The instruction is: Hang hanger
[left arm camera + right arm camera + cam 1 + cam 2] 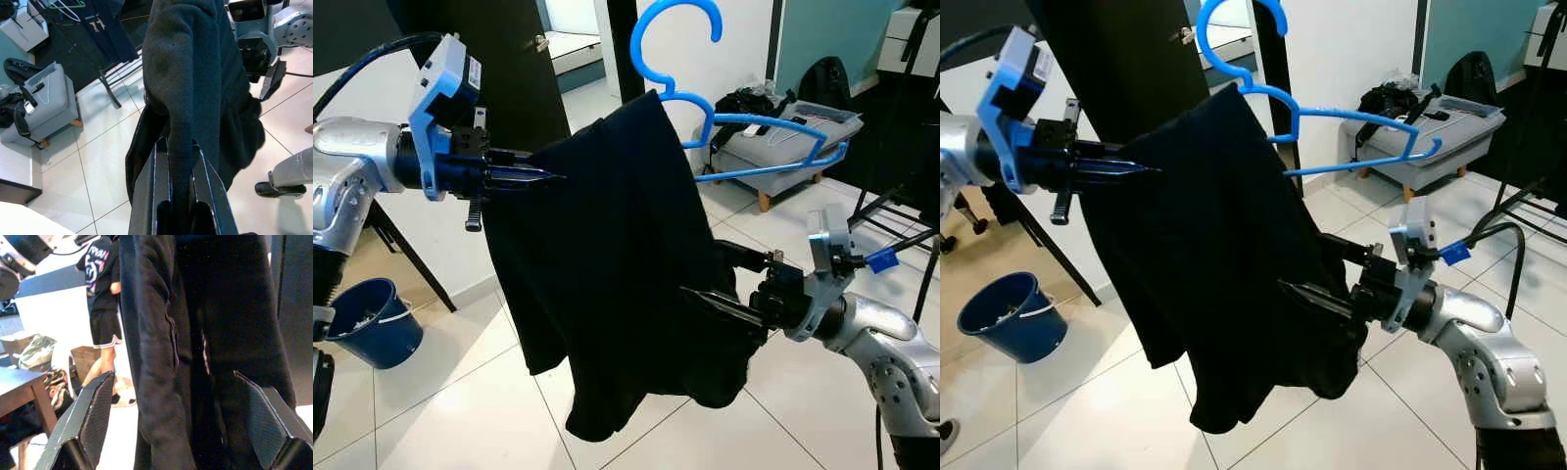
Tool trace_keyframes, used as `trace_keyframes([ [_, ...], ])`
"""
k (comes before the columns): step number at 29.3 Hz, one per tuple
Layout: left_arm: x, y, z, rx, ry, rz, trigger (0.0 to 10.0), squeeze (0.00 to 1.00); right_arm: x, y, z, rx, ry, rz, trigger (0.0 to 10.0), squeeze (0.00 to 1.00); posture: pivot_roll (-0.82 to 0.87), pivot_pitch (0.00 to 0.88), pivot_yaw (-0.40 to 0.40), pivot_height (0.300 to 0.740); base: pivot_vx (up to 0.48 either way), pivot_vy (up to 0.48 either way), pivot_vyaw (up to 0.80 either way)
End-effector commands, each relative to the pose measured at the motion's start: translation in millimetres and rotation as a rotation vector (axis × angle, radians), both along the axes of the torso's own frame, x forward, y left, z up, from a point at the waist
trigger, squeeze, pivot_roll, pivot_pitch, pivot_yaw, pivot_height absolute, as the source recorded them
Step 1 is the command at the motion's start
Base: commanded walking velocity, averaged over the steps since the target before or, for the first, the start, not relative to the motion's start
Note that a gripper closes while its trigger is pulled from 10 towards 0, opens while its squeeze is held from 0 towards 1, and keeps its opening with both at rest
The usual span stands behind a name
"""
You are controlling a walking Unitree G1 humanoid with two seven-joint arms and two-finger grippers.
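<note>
A blue plastic hanger (668, 51) hangs in the air before me, hook up, its right arm (773, 125) bare. A black garment (607, 274) drapes over its left side and hides that arm. My left gripper (548, 176) is shut on the garment's upper left edge; in the left wrist view the cloth (190, 88) is pinched between the two fingers (157, 186). My right gripper (717, 276) is low at the garment's right side and stands open, with folds of the cloth (166, 333) between its spread fingers (95, 416).
A blue bucket (372, 318) stands on the tiled floor at my left. A grey bench (783, 152) with bags stands behind the hanger, and a dark door (509, 59) at the back. A person (100, 308) stands beyond the garment, near a wooden table (19, 382).
</note>
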State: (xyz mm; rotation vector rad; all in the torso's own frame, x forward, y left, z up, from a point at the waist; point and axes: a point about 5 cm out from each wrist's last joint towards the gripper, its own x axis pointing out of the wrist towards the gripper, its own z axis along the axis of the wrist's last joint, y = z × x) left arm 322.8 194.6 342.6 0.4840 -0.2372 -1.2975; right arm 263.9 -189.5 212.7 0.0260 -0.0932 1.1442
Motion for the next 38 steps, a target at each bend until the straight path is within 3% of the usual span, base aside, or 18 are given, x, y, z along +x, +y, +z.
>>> trace_keyframes([
  [1,-1.9,6.3,12,-0.031,-0.055,0.013,10.0,0.0,-3.5,4.9,-1,-0.031,0.0,0.035,10.0,0.0,-0.05,0.0,0.188,0.736,0.0,0.0,0.0],
  [5,-1.4,8.8,14,-0.022,-0.064,0.022,10.0,0.0,-5.8,-0.2,-12,-0.145,0.037,0.039,10.0,0.0,-0.05,0.0,0.186,0.736,0.0,0.0,0.0],
  [9,-1.7,9.5,17,-0.022,-0.069,0.025,10.0,0.0,-6.7,-1.5,-19,-0.193,0.059,0.037,10.0,0.0,-0.05,0.0,0.186,0.736,0.0,0.0,0.0],
  [10,-2.7,9.2,20,-0.022,-0.077,0.023,10.0,0.0,-8.4,-1.6,-33,-0.276,0.095,0.04,10.0,0.0,-0.04,0.0,0.184,0.736,0.0,0.0,0.0],
  [14,-2.9,8.6,22,-0.021,-0.084,0.02,10.0,0.0,-9.1,3.2,-44,-0.323,0.119,0.046,10.0,0.0,-0.04,0.0,0.189,0.736,0.0,0.0,0.0],
  [26,0.4,13.9,20,-0.011,-0.087,0.044,10.0,0.0,0.8,-4.9,-46,-0.368,0.092,-0.052,10.0,0.0,-0.04,0.0,0.186,0.736,0.0,0.0,0.0],
  [38,3.0,23.4,21,-0.003,-0.09,0.083,10.0,0.0,-4.4,-17.4,-40,-0.351,0.088,-0.085,10.0,0.0,-0.05,0.0,0.186,0.736,0.0,0.0,0.0],
])
